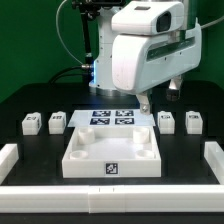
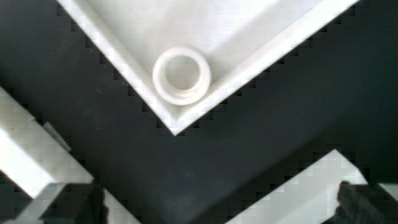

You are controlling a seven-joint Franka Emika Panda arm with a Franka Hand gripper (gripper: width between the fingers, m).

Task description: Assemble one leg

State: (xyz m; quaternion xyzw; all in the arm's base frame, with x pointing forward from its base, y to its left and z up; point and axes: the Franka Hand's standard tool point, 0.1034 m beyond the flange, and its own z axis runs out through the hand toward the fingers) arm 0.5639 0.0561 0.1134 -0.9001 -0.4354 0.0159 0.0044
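One white tray sits near the front edge of the desk, with a round socket in its corner. Behind it, four legs stand in a row, two toward each side edge, with the marker board between the pairs. The gripper hangs by the near right corner of the tray, fingers spread, holding nothing.

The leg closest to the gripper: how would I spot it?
Start at the big white tray in the middle of the black table. To the exterior view's right stand two small white tagged blocks. The leg is the inner one, beside the tray's back corner; its twin stands farther out.
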